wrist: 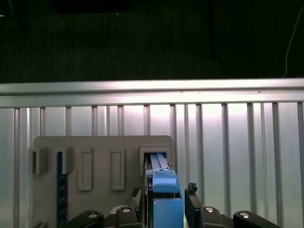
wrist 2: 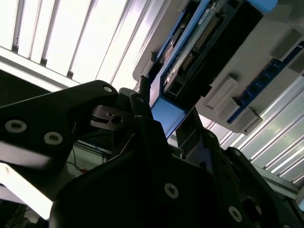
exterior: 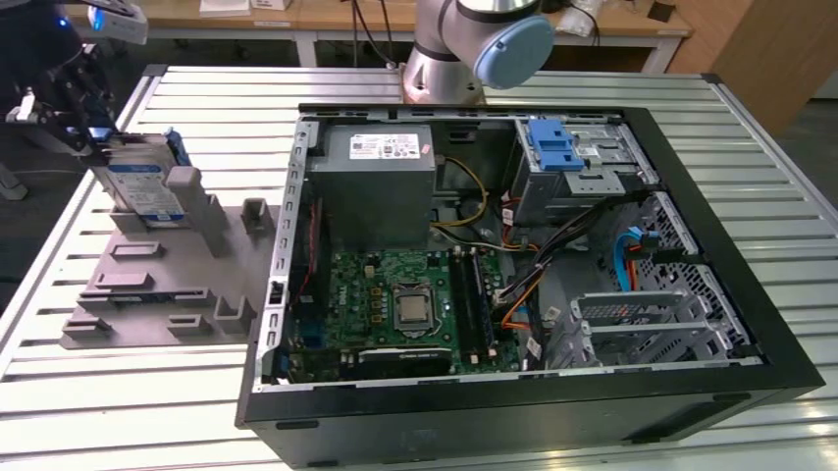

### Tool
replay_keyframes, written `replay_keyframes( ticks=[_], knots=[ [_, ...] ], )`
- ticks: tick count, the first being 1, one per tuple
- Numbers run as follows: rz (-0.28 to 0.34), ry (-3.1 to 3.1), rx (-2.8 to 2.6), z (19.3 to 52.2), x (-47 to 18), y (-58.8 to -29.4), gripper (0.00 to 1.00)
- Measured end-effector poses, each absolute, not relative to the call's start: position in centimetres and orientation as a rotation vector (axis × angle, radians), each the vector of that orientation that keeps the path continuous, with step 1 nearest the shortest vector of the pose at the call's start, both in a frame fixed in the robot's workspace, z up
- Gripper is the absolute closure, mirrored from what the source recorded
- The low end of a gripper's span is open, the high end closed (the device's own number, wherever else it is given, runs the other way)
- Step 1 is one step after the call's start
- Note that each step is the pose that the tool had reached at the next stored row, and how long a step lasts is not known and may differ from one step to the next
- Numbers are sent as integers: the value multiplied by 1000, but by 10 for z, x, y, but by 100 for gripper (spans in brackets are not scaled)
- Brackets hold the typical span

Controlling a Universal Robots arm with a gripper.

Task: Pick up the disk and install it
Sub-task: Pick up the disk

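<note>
In the exterior view, hidden behind the upright posts of the grey holder plate: lower part of the disk. Just over the holder plate's far end, dark against dark ground, outline hard to tell: the gripper. In the first wrist view, cut off at the picture's edge: near end of the disk.

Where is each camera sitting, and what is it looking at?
Exterior view: above the table, looking down at the computer, holder and disk; arm base and tool show.
First wrist view: on the arm, looking along the tool at the disk's edge in the holder.
Second wrist view: on the arm, slanted past the tool at the disk.
All share the disk.
</note>
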State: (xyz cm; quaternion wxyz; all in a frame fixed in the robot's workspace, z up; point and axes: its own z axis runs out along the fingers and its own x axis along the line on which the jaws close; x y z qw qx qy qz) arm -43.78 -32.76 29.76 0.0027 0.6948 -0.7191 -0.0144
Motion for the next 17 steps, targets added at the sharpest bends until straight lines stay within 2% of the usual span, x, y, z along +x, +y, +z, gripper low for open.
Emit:
replay_keyframes(
  ticks=[17],
  knots=[
    [-53, -2251, 2175, 294, -438, -328, 52]
  ],
)
